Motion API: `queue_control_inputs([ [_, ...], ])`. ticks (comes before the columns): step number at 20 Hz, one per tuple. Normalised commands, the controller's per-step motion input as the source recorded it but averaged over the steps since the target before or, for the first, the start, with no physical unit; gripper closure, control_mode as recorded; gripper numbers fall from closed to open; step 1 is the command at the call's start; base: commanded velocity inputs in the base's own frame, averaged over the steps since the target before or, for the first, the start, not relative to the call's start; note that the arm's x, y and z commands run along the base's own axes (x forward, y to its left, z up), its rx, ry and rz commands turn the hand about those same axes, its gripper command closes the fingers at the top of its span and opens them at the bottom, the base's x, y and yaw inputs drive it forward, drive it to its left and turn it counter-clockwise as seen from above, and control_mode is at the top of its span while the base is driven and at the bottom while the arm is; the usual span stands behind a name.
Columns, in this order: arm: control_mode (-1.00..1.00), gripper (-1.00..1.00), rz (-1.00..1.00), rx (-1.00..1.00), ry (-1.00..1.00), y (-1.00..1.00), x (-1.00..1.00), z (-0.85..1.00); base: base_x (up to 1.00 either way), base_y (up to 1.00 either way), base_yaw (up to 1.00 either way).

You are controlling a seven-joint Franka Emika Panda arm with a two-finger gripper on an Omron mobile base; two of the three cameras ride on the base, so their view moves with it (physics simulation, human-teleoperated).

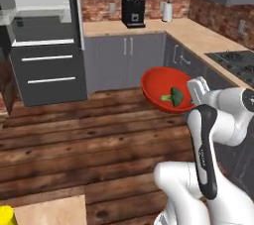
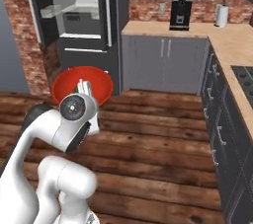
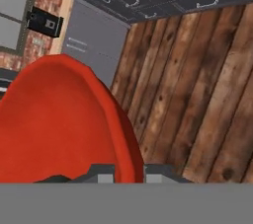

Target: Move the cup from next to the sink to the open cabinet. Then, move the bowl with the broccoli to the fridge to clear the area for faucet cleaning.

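Note:
The red bowl (image 1: 163, 86) hangs in the air over the wooden floor, tilted slightly, with the broccoli (image 1: 174, 97) lying inside near its right rim. My gripper (image 1: 192, 94) is shut on that right rim. From the other side the bowl (image 2: 101, 86) shows behind my hand and the gripper (image 2: 84, 90). In the hand view the bowl (image 3: 54, 119) covers the left half, and the gripper (image 3: 129, 174) pinches its rim between both fingertips (image 3: 101, 173). The fridge (image 1: 42, 26) stands open ahead to the left, its shelves lit. A bright yellow thing (image 1: 6, 215) at the bottom left corner is cut off; I cannot tell whether it is the cup.
Grey base cabinets (image 1: 124, 55) run under a light wood counter with a black coffee machine (image 1: 133, 11) and a paper towel roll (image 1: 167, 12). A stove top (image 1: 238, 65) sits on the right counter. A light wood countertop corner (image 1: 49, 211) lies low on the left. Open wooden floor (image 2: 163, 139) lies ahead.

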Motion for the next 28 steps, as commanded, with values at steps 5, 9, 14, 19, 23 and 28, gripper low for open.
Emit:
queue_control_inputs([
  [5,1.0,1.0,0.0,0.0,0.0,0.0,0.0,0.0,1.0,0.43,-0.31],
  [9,1.0,1.0,0.0,0.0,0.0,0.0,0.0,0.0,1.0,0.54,-0.32],
  [14,1.0,1.0,0.0,0.0,0.0,0.0,0.0,0.0,1.0,0.97,0.03],
  [19,1.0,1.0,0.0,0.0,0.0,0.0,0.0,0.0,0.73,1.0,0.25],
  [23,1.0,1.0,0.0,0.0,0.0,0.0,0.0,0.0,0.89,0.9,0.31],
  [28,1.0,1.0,0.0,0.0,0.0,0.0,0.0,0.0,0.99,0.63,0.22],
])
